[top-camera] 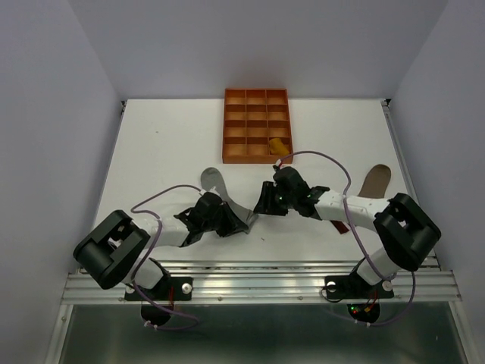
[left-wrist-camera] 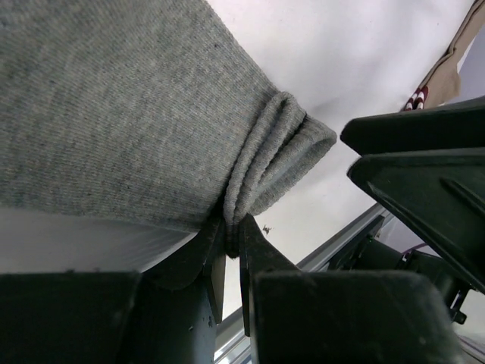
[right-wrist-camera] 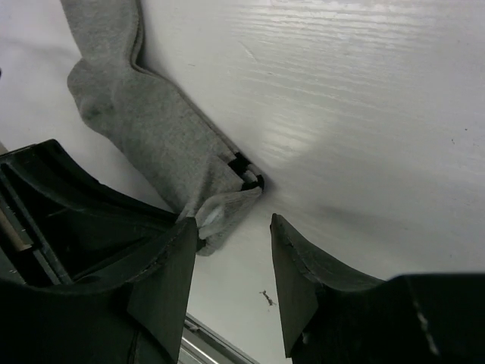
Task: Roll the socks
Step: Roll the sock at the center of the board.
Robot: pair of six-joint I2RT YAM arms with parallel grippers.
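Grip status, left gripper: clenched on folded edge of grey sock. Sock soft, fine-knit, limp, lying nearward of tray, long axis slanting away from tray's left corner. Right gripper: released, jaws apart, striped cuff end just beside one finger; judged nearer for next pinch. Brown sock: nearward of tray's right corner, untouched.

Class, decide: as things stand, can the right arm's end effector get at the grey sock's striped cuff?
Probably yes. The right end effector stands open right at the striped cuff of the grey sock, which lies on the table with its cuff end folded and pinched by the left gripper.
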